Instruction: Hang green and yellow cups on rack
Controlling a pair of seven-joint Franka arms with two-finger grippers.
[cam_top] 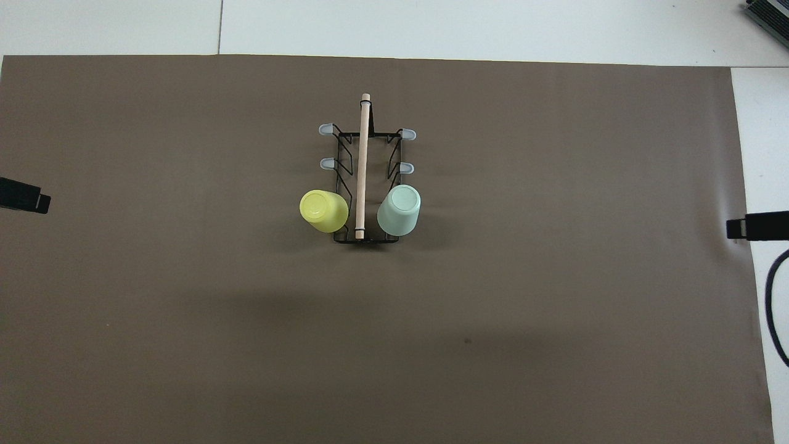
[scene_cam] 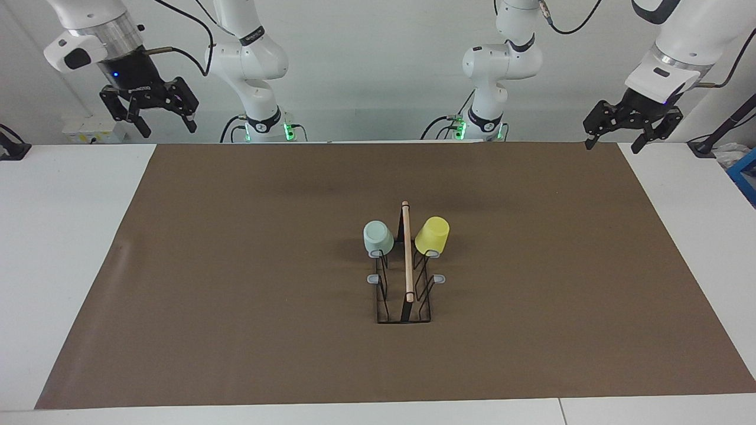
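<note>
Two small tapered plastic cups are seen hung mouth-down on the black wire rack with the light wooden rod [scene_cam: 406, 254], which stands mid-bench on the brown mat [scene_cam: 236, 295]. The pale mint green cup [scene_cam: 378, 237] is seated on a peg on the side toward the right arm's end of the bench, the bright yellow cup [scene_cam: 432, 235] on the matching peg toward the left arm's end; both occupy the pegs nearest the robots. Four grey-tipped pegs are left bare.

The hanging is judged complete. What remains is withdrawal, best done high and wide of the rack so neither cup is brushed off its peg.

The right claw [scene_cam: 149, 115] is held raised over the mat's corner at the right arm's end, jaws wide, empty. The left claw [scene_cam: 631, 127] hangs over the corner at the left arm's end, jaws wide, empty.

No brand, label or legible writing is made out on cups or rack.
</note>
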